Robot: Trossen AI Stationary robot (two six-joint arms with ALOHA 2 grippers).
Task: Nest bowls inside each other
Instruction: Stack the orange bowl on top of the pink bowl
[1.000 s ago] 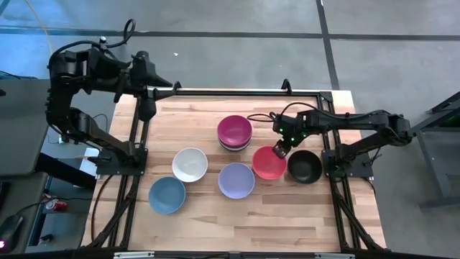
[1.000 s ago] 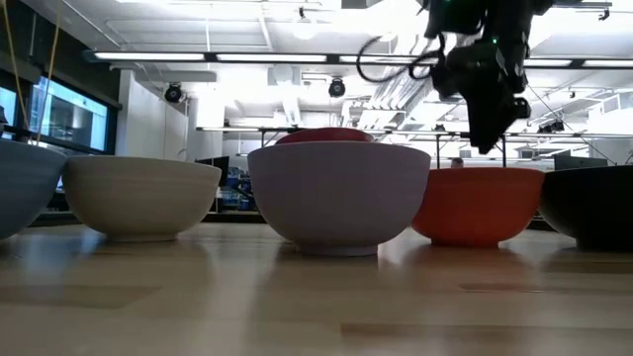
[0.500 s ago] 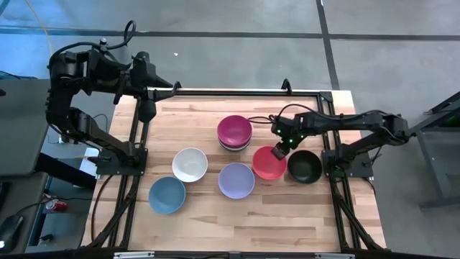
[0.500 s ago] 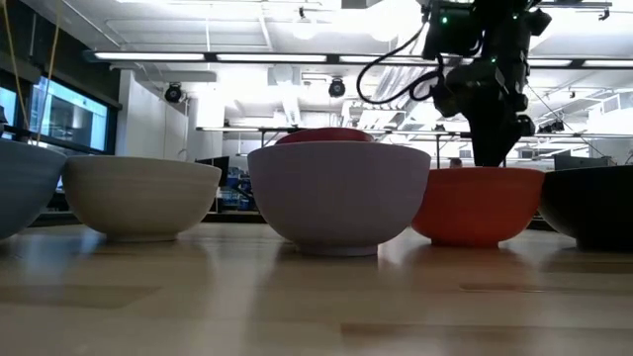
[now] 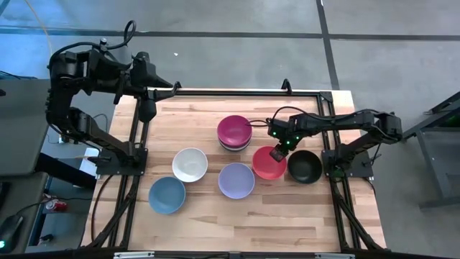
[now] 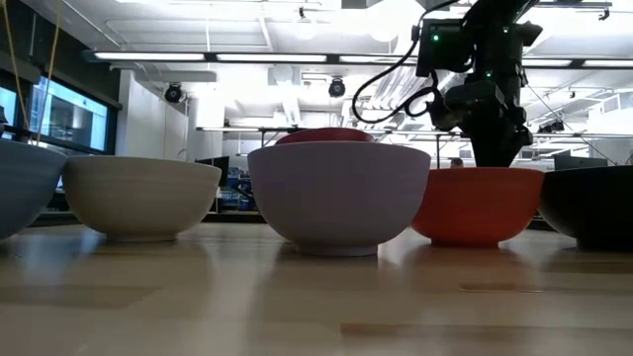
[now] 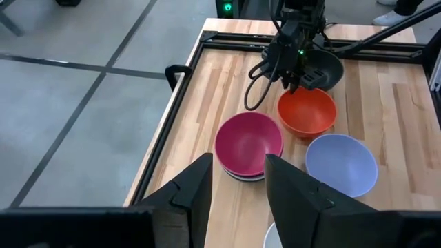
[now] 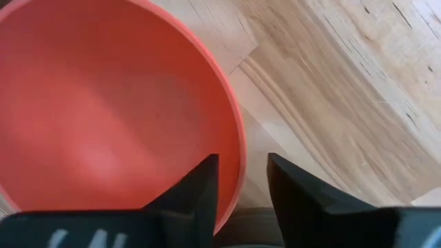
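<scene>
Right tool (image 8: 241, 180) seemingly astride red bowl (image 8: 103, 103) rim

My pale wooden table (image 5: 215, 216), black-framed, carrying a blue bowl (image 5: 167, 195), white bowl (image 5: 190, 165), lavender bowl (image 5: 236, 180), red bowl (image 5: 267, 165), black bowl (image 5: 305, 166), magenta-topped stack (image 5: 235, 132).

A robotics lab or industrial workshop is shown. A butcher-block table (image 5: 215, 216) is ringed by a black metal frame (image 5: 237, 92), to which two dark arms (image 5: 93, 65) are bolted, with loose cables (image 6: 381, 69) trailing from them. A grey concrete floor (image 5: 237, 43), crossed by dark seams, is seen around the rig. Beyond the table, a large open hall is seen, with long strip lights (image 6: 148, 56) and exposed ducts and pipes (image 6: 297, 25) overhead and a lit window (image 6: 69, 114) at one side.
</scene>
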